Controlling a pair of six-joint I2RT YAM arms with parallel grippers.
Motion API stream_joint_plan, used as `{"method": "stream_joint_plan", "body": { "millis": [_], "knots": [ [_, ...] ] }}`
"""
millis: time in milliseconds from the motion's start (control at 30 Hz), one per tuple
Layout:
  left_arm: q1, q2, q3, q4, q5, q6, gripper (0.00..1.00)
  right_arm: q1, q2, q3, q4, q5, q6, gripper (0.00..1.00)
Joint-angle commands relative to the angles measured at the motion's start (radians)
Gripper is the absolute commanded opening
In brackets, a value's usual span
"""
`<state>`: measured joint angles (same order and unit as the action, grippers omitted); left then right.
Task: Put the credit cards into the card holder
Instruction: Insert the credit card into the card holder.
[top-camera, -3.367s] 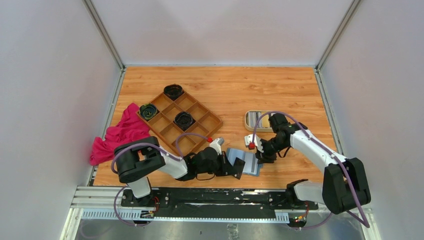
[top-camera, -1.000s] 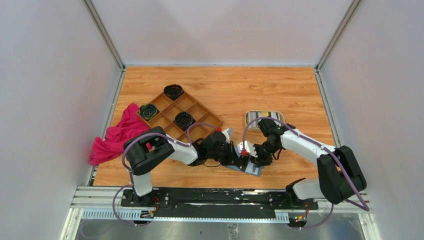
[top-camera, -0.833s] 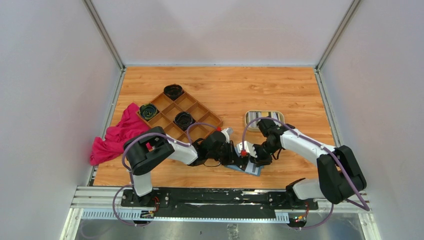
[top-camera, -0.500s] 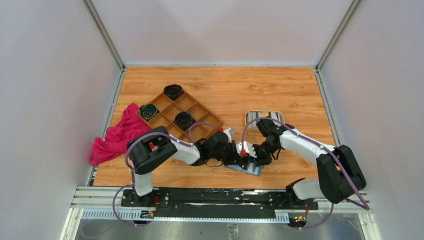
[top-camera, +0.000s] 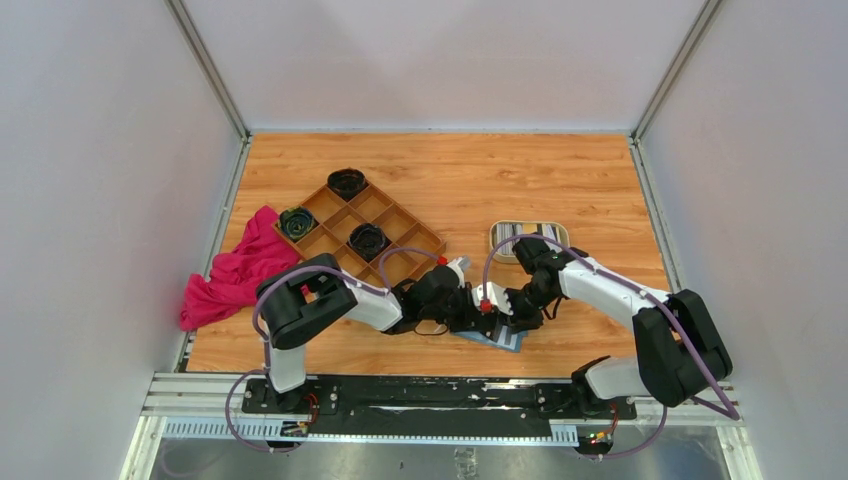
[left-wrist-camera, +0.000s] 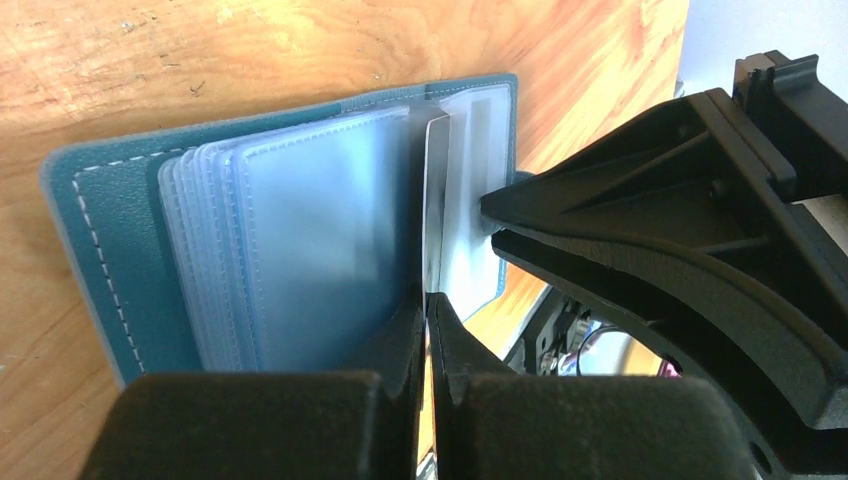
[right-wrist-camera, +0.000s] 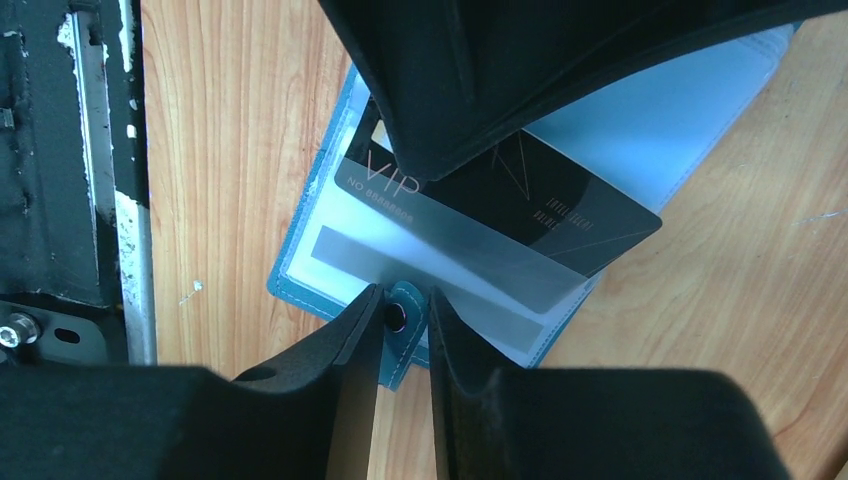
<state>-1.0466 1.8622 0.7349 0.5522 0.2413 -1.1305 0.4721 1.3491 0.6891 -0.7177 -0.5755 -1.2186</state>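
The teal card holder (top-camera: 503, 339) lies open near the table's front edge, its clear sleeves fanned out (left-wrist-camera: 300, 230). My left gripper (left-wrist-camera: 428, 312) is shut on a dark credit card (right-wrist-camera: 560, 215). The card shows edge-on in the left wrist view (left-wrist-camera: 434, 190), and part of it lies under a translucent sleeve. My right gripper (right-wrist-camera: 405, 312) faces it from the right. Its jaws stand narrow on either side of the holder's snap tab (right-wrist-camera: 405, 335) and touch it. From above, the left gripper (top-camera: 476, 319) and the right gripper (top-camera: 505, 316) meet over the holder. More credit cards (top-camera: 522, 231) lie in the cream tray.
A cream oval tray (top-camera: 497, 241) sits just behind the right arm. A brown wooden compartment tray (top-camera: 395, 216) at centre left holds three dark round items. A pink cloth (top-camera: 240, 270) lies at the left edge. The metal rail (right-wrist-camera: 100, 150) runs close to the holder.
The right jaws have narrowed onto the snap tab. The left arm has crept slightly right with the card. The holder has stayed in place over the last second.
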Motion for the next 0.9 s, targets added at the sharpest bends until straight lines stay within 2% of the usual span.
{"method": "stream_joint_plan", "body": {
  "millis": [0,100,167,333,567,667,867],
  "knots": [
    [-0.018,0.046,0.001,-0.055,-0.024,0.012,0.00,0.021,-0.001,0.007,-0.028,0.001,0.061,0.28],
    [-0.018,0.041,-0.006,-0.055,-0.028,0.011,0.03,0.004,-0.048,0.025,-0.029,-0.025,0.089,0.32],
    [-0.018,0.043,-0.009,-0.055,-0.028,0.012,0.08,-0.014,-0.078,0.033,-0.029,-0.055,0.100,0.34],
    [-0.018,0.045,-0.009,-0.055,-0.027,0.012,0.18,-0.041,-0.128,0.048,-0.025,-0.130,0.115,0.33],
    [-0.019,0.027,-0.023,-0.055,-0.033,0.013,0.33,-0.041,-0.126,0.039,0.134,-0.153,0.164,0.12],
    [-0.019,0.023,-0.027,-0.056,-0.033,0.014,0.37,-0.036,-0.111,0.033,0.235,-0.133,0.237,0.02],
    [-0.018,0.020,-0.029,-0.054,-0.031,0.015,0.43,-0.015,-0.058,0.048,0.316,-0.122,0.361,0.00]
  ]
}}
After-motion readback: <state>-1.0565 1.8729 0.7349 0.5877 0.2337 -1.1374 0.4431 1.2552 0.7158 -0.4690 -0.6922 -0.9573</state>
